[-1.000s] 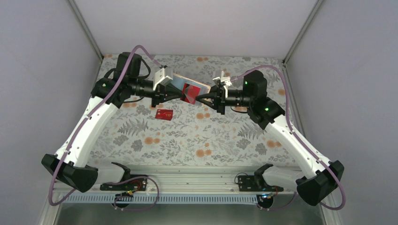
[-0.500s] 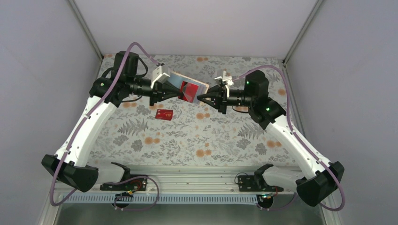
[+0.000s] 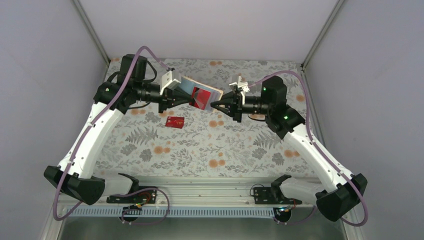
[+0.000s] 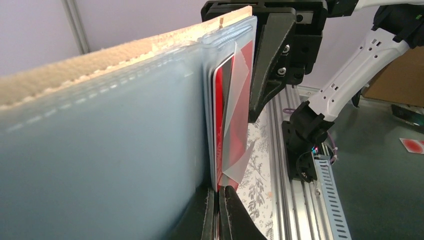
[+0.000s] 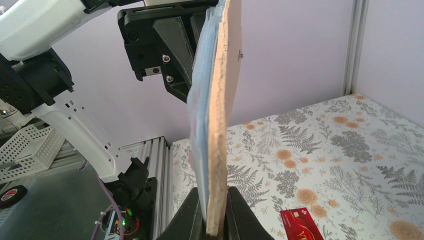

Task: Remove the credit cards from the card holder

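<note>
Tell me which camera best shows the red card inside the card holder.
Left wrist view: the red card is close up, edge-on in the card holder behind a clear flap. The top view shows a small red patch. The right wrist view shows the holder's tan edge, the card hidden.

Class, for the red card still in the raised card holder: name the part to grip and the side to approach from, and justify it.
Probably grip the red card's edge nearest the left gripper, coming in from the left. The right gripper clamps the card holder's opposite edge, and the card shows on the holder's inner face towards that right end.
</note>
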Action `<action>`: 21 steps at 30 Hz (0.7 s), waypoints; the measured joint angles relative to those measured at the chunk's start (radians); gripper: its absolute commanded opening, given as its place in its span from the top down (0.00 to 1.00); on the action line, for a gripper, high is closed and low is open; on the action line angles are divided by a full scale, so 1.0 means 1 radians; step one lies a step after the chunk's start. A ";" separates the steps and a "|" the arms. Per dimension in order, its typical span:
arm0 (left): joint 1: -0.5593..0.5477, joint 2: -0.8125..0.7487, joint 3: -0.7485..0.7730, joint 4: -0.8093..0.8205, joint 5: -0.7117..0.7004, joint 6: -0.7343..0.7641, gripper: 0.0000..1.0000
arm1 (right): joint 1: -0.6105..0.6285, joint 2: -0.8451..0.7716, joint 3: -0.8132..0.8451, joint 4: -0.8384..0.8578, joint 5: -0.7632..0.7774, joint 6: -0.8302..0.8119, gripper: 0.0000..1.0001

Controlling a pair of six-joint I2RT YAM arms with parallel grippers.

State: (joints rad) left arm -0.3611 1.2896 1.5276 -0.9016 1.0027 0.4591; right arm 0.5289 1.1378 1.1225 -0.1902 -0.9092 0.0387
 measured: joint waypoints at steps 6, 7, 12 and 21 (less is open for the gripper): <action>0.001 0.005 0.046 -0.028 0.016 0.035 0.98 | 0.000 -0.025 -0.002 0.014 -0.003 -0.008 0.96; 0.001 0.006 0.053 -0.036 0.020 0.043 0.98 | 0.000 -0.027 -0.002 0.018 -0.005 -0.009 0.96; 0.002 0.006 0.058 -0.068 0.036 0.085 0.98 | -0.001 -0.027 -0.005 0.019 -0.024 -0.010 0.96; -0.021 0.006 0.011 -0.024 0.038 0.071 0.73 | -0.023 -0.022 -0.005 -0.009 -0.072 -0.009 0.96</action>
State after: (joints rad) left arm -0.3824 1.2953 1.5383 -0.9253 1.0409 0.5304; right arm 0.5060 1.1156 1.1179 -0.1993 -0.9817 0.0296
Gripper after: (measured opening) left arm 0.134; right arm 0.085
